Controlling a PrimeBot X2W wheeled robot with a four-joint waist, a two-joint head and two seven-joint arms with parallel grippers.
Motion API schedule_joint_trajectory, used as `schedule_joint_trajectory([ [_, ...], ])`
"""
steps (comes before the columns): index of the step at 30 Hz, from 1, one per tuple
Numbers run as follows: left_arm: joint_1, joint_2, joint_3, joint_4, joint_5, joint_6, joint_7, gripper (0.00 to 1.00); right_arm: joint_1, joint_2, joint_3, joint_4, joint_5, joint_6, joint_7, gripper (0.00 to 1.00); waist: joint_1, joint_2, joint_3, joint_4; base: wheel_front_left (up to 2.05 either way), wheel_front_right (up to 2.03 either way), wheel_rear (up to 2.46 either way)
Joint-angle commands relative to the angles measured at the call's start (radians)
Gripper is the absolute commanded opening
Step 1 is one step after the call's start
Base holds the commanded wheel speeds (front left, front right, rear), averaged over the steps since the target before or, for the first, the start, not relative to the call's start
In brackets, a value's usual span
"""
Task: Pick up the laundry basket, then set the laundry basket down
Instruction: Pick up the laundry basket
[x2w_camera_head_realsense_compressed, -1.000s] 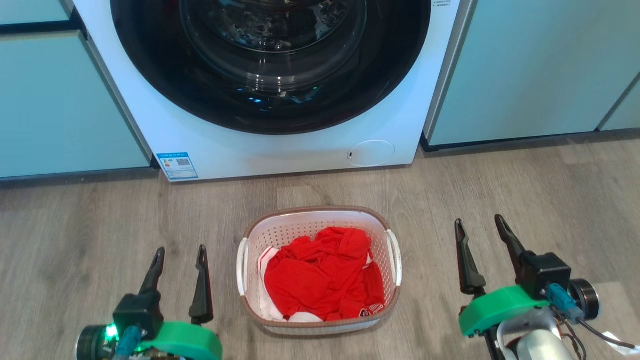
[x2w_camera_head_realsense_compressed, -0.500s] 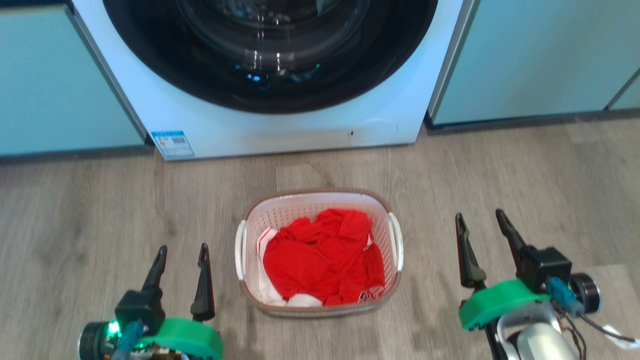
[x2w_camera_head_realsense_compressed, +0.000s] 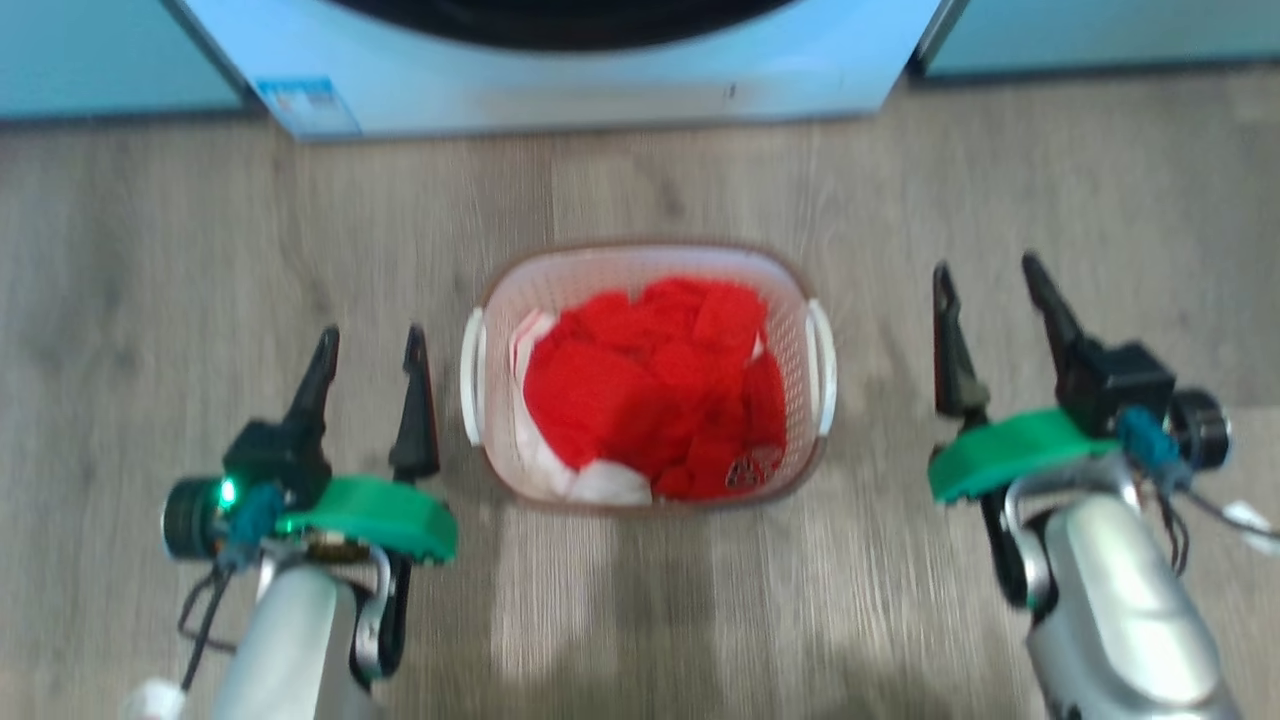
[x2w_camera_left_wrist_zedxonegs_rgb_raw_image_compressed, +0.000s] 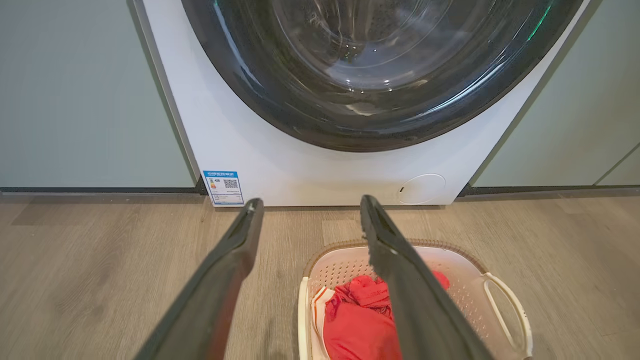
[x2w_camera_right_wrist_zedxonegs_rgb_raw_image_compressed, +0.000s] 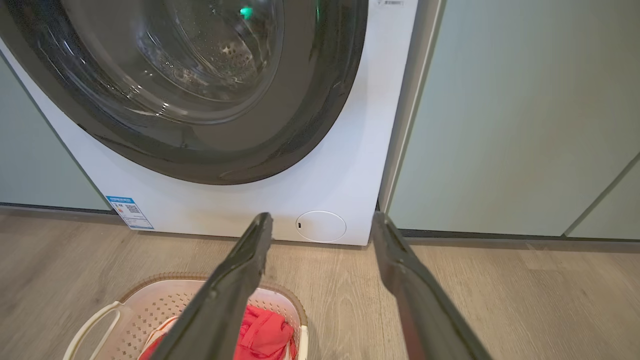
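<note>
The laundry basket (x2w_camera_head_realsense_compressed: 795, 300) stands on the wooden floor in front of the washing machine, white with perforated walls, a brown rim and white side handles. Red cloth with some white fills it. My left gripper (x2w_camera_head_realsense_compressed: 370, 340) hangs open just left of the basket's left handle, apart from it. My right gripper (x2w_camera_head_realsense_compressed: 985, 275) is open to the basket's right, a wider gap away. In the left wrist view the basket (x2w_camera_left_wrist_zedxonegs_rgb_raw_image_compressed: 470, 285) lies low and right of my left gripper (x2w_camera_left_wrist_zedxonegs_rgb_raw_image_compressed: 307, 205). The right wrist view has the basket (x2w_camera_right_wrist_zedxonegs_rgb_raw_image_compressed: 150, 305) at lower left of my right gripper (x2w_camera_right_wrist_zedxonegs_rgb_raw_image_compressed: 322, 220).
A white front-loading washing machine (x2w_camera_head_realsense_compressed: 560, 85) with a dark round door (x2w_camera_left_wrist_zedxonegs_rgb_raw_image_compressed: 380, 75) stands just beyond the basket, between pale green cabinets (x2w_camera_right_wrist_zedxonegs_rgb_raw_image_compressed: 515, 115). Bare wooden floor (x2w_camera_head_realsense_compressed: 150, 250) spreads to both sides.
The head camera has tilted downward, so the washing machine has slid toward the top of the view. Both grippers stay open beside the basket, which has not moved on the floor.
</note>
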Motion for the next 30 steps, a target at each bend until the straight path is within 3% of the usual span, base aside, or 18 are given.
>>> schedule_joint_trajectory([
  [1, -0.043, 0.008, 0.024, -0.015, -0.006, 0.002, -0.010, 1.00, -0.036, -0.007, 0.017, -0.020, -0.011, -0.002, -0.012, 1.00, -0.0002, 0.0000, 0.105, 0.012, 0.00, 0.00, 0.00],
  [17, -0.338, 0.008, -0.018, 0.212, -0.069, -0.039, -0.010, 1.00, -0.230, -0.007, -0.039, 0.138, -0.057, -0.002, -0.012, 1.00, -0.0002, 0.0000, 0.418, 0.051, 0.00, 0.00, 0.00],
  [30, -0.415, 0.008, -0.111, 0.348, -0.145, -0.048, -0.010, 1.00, -0.278, -0.007, -0.043, 0.264, -0.052, -0.002, -0.012, 1.00, -0.0002, 0.0000, 0.520, 0.090, 0.00, 0.00, 0.00],
])
